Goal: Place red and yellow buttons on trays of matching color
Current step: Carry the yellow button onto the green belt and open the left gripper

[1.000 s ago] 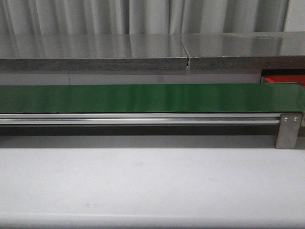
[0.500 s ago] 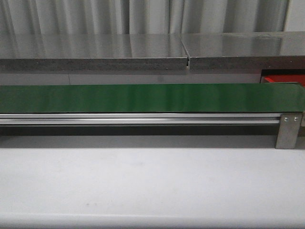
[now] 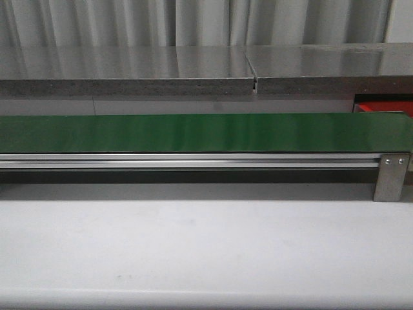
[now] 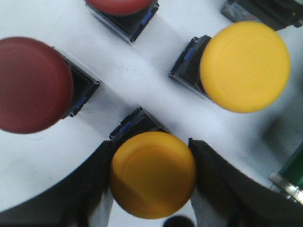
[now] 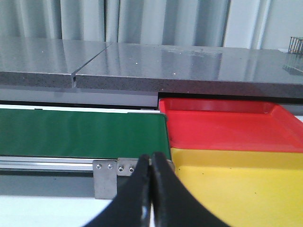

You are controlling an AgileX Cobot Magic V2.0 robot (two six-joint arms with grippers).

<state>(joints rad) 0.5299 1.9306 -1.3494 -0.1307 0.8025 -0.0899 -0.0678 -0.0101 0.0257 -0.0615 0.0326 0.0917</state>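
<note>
Between my left fingers (image 4: pixel 149 161) sits a yellow button (image 4: pixel 152 174), cap up, its dark base pointing away from me. The jaws stand spread on either side of the cap, close against it, though I cannot tell whether the pads (image 4: pixel 215 170) already press or only bracket it. I judge this the moment of closing for a lift.

Around it on the white table (image 4: pixel 137 80) lie a second yellow button (image 4: pixel 245 66), a red button (image 4: pixel 31 85) and part of another red button (image 4: pixel 120 5), all standing cap up and apart from one another. That spacing gives my jaws room to come down around one cap without nudging its neighbours.

My right gripper (image 5: pixel 151 170) is clenched on nothing, fingertips touching, and it is held level in front of the belt's end. Just past it the yellow tray (image 5: pixel 236 184) lies nearest, with the red tray (image 5: pixel 222 125) touching it behind, both set beside the end of the green belt (image 5: pixel 80 132).

From the front camera only a sliver of the red tray shows at the belt's far right, and neither arm appears. The belt carries nothing. The yellow tray is where this button should go, I think.
</note>
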